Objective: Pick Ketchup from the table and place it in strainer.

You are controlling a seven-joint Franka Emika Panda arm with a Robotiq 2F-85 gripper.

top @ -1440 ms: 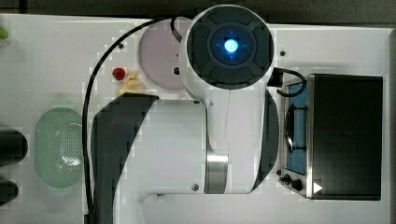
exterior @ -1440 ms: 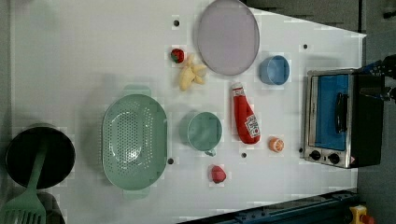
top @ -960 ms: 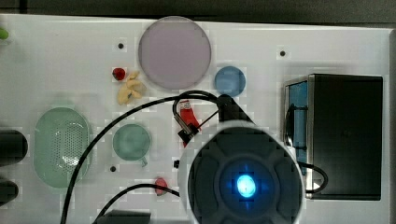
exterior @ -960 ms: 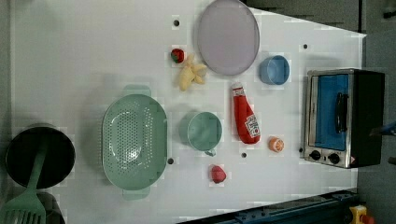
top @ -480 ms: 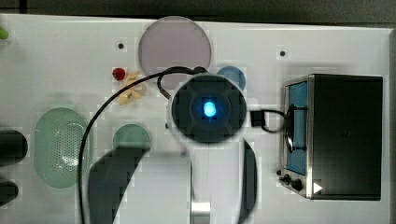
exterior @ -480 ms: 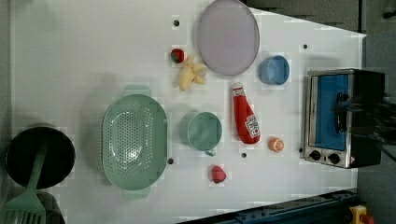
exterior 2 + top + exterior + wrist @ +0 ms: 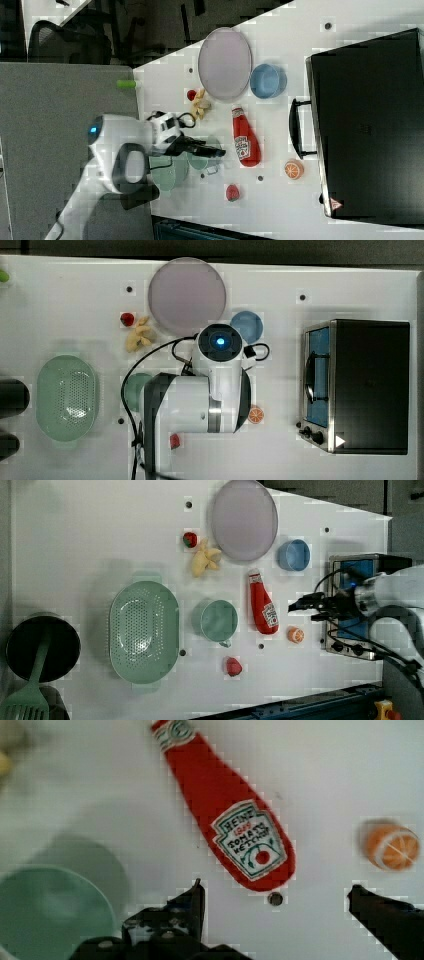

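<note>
White tabletop [image 7: 100, 540], mid-surface: ketchup [image 7: 262, 607] lying flat. Looks light, soft felt-like fabric, not slippery; grasp across wide labelled body. Gripper [image 7: 275, 905] wide, empty.

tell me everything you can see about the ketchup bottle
The ketchup is a red, matte bottle of felt-like fabric look, lying flat on the white table. It has a pale cap end and a white and green label reading Heinz Tomato Ketchup near its broad base. In the left view its cap points toward the purple plate; it lies between the green cup and the orange slice, touching neither.
</note>
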